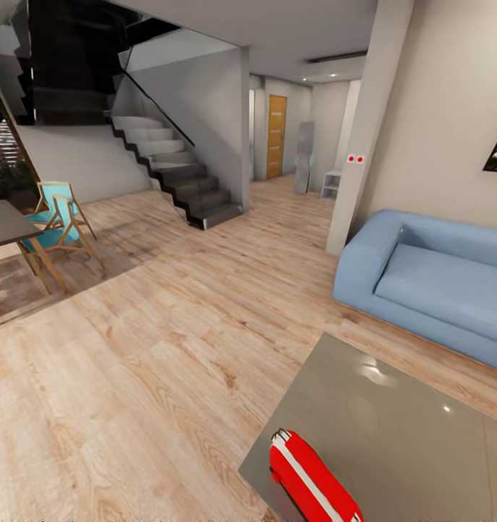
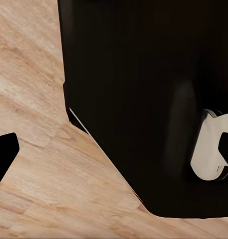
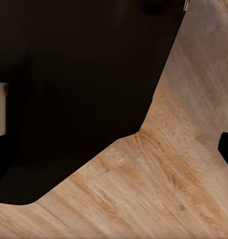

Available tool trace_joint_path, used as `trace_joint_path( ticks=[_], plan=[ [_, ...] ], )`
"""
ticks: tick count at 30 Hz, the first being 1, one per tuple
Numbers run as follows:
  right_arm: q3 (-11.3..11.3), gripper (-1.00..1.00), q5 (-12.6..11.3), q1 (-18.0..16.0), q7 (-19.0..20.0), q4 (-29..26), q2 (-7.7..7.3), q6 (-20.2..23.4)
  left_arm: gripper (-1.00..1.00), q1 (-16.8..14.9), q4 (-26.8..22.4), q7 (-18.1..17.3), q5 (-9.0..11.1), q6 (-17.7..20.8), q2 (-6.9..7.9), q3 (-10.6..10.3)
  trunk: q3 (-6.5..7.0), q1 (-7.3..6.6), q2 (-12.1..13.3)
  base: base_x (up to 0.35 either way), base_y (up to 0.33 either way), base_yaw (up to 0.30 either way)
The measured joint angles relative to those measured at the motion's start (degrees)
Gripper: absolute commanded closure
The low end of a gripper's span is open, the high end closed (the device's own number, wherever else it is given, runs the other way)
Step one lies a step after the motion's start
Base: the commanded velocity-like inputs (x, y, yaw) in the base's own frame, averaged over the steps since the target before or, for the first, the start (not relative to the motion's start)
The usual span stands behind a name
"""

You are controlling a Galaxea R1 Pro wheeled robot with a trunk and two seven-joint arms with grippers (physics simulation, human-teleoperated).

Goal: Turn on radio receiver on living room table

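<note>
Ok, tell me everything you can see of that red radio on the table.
The radio is a bright red, elongated box with rounded ends and a white stripe running along its length. It looks like glossy plastic. It lies on the near left corner of the glossy grey table, angled from upper left to lower right in the head view, with its lower end cut off by the picture's edge. Only the tabletop touches it. No switch or dial can be made out, and whether it is on cannot be told.

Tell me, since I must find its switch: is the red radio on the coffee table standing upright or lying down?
Lying down. The radio rests lengthwise on the table near its corner, white stripe facing up. No switch is visible from here.
</note>
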Motion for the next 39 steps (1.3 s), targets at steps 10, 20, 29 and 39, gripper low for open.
trace_joint_path(
  ticks=[10, 20, 29, 39],
  plan=[
    [0.0, -1.00, 0.0, 0.0, 0.0, 0.0, 0.00, 0.0, -1.00, 0.0, 0.0, 0.0, 0.0, 0.0, 0.05, 0.0, -0.93, 0.00, 0.0, 0.000, 0.000, 0.000],
    [0.0, -1.00, 0.0, 0.0, 0.0, 0.0, 0.00, 0.0, -1.00, 0.0, 0.0, 0.0, 0.0, 0.0, 0.00, 0.0, -1.86, 0.00, 0.0, 0.000, 0.000, 0.000],
    [0.0, -1.00, 0.0, 0.0, 0.0, 0.0, 0.00, 0.0, -1.00, 0.0, 0.0, 0.0, 0.0, 0.0, 0.00, 0.0, -2.70, 0.00, 0.0, 0.000, 0.000, 0.000],
    [0.0, -1.00, 0.0, 0.0, 0.0, 0.0, 0.00, 0.0, -1.00, 0.0, 0.0, 0.0, 0.0, 0.0, 0.02, 0.1, -3.63, 0.00, 0.0, 0.000, 0.000, 0.000]
  ],
)
